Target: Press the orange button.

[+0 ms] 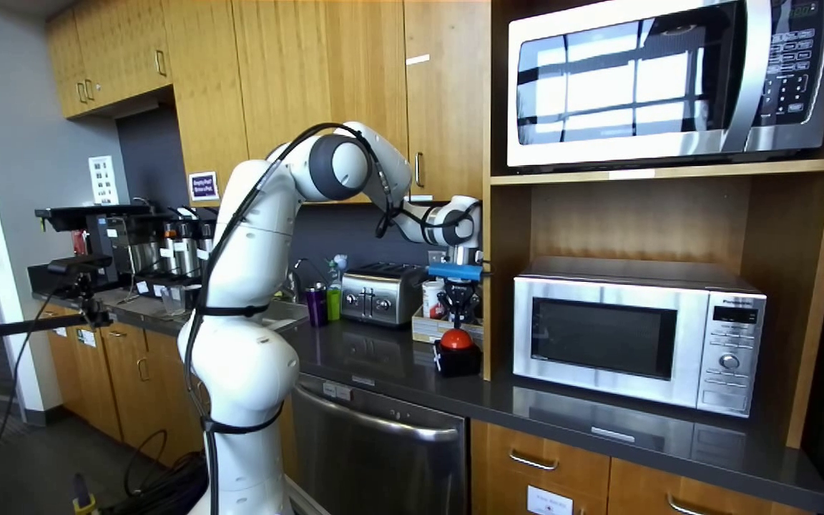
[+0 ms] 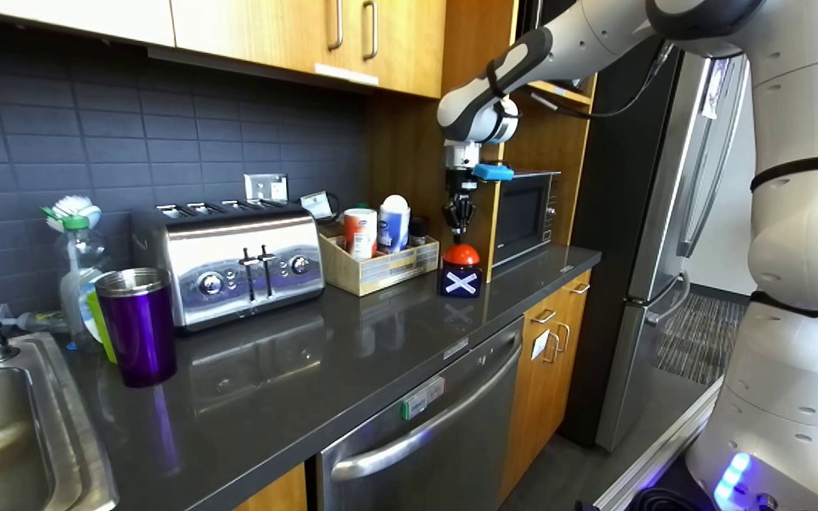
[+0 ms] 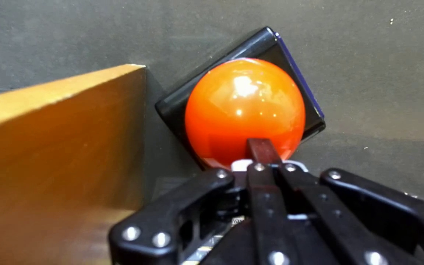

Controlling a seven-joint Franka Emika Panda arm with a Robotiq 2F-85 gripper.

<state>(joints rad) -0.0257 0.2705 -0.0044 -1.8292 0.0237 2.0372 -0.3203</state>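
Orange button (image 3: 245, 106) stands on the counter (image 2: 274, 383), at the left of the lower microwave (image 1: 601, 340); my pincer (image 2: 458, 238), with fingers (image 3: 263, 151) together, points down at it (whether touching, I cannot tell).

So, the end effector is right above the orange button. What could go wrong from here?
The orange button is round and glossy, so the closed end effector might slip sideways. The wooden panel stands close by and could be bumped. The dark base might shift on the counter; I see no fastening.
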